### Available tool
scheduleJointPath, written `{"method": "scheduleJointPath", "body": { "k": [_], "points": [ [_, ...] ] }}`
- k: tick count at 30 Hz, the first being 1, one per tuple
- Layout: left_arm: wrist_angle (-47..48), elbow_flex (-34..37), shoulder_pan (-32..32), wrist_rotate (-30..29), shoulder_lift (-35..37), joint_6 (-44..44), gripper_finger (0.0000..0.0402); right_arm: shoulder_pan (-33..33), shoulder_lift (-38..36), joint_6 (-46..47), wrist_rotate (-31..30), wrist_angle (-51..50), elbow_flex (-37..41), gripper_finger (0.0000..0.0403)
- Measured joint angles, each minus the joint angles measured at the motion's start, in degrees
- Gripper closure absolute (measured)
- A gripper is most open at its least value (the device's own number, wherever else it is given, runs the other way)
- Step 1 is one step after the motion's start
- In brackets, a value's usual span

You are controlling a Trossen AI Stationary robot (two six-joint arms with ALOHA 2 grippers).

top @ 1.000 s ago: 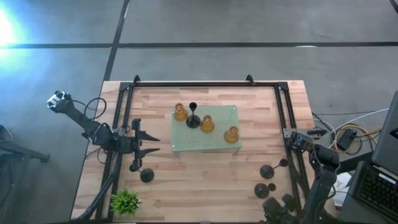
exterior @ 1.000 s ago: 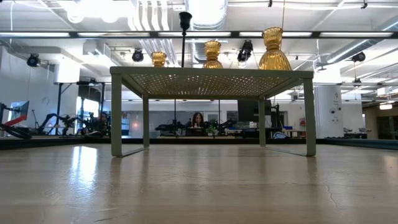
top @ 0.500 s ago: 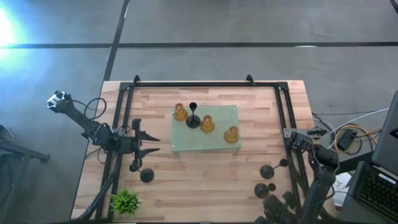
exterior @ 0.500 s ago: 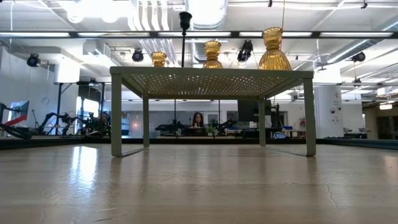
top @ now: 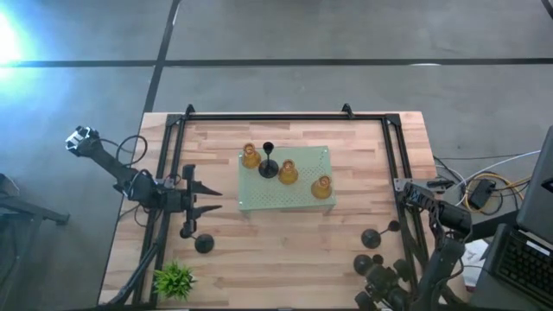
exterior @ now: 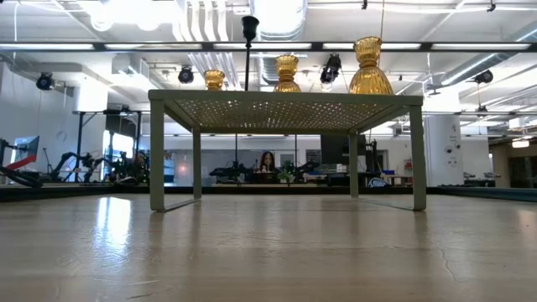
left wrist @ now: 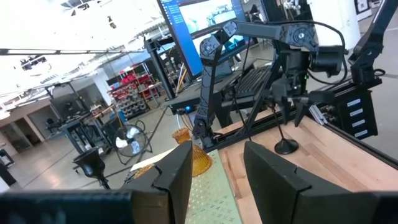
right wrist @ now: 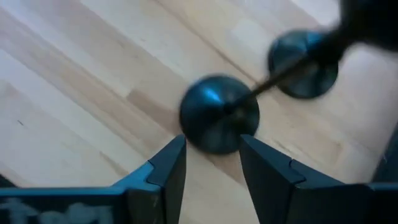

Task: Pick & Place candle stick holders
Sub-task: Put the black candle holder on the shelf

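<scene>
Three amber candle stick holders [top: 251, 156] [top: 288, 172] [top: 321, 186] and one black holder [top: 269, 164] stand on the pale green mat [top: 302, 203], a small raised stand in the low view [exterior: 285, 109]. Other black holders are on the table: near left [top: 204, 244] and near right [top: 370, 238] [top: 363, 263]. My right gripper [right wrist: 211, 168] is open above the near-right ones, its fingers pointing down just short of a round black base [right wrist: 219, 121]. My left gripper [top: 206, 200] waits open, left of the mat.
A small green plant [top: 174, 279] sits at the near left corner. A black frame [top: 276, 117] runs around the table's far and side edges. Bare wood lies between the mat and the near edge. A second black base [right wrist: 305, 71] stands close beside the first.
My right gripper has opened over the black holders at the table's near right. Nothing else has moved.
</scene>
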State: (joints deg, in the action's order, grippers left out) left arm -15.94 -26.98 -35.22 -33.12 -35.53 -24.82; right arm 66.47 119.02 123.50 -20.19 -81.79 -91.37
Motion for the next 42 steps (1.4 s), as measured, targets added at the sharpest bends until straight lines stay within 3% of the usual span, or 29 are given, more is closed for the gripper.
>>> {"method": "scheduleJointPath", "body": {
  "k": [11, 30, 37, 42],
  "points": [
    [-0.09, 0.00, 0.00, 0.00, 0.00, 0.81, 0.0252, -0.28, 0.07, 0.84, -5.74, -0.48, 1.88, 0.0254],
    [-0.34, 0.00, 0.01, 0.01, 0.00, 0.79, 0.0252, -1.16, 0.09, 1.95, -2.34, -2.40, 3.43, 0.0296],
    [-0.33, 0.00, 0.00, 0.02, 0.00, 0.92, 0.0252, -1.61, 0.09, 2.14, -1.90, -4.39, 3.54, 0.0278],
    [-0.32, 0.00, 0.02, 0.02, 0.00, 0.94, 0.0252, -2.35, 0.09, 2.08, -5.33, -4.70, 3.54, 0.0258]
  ]
}}
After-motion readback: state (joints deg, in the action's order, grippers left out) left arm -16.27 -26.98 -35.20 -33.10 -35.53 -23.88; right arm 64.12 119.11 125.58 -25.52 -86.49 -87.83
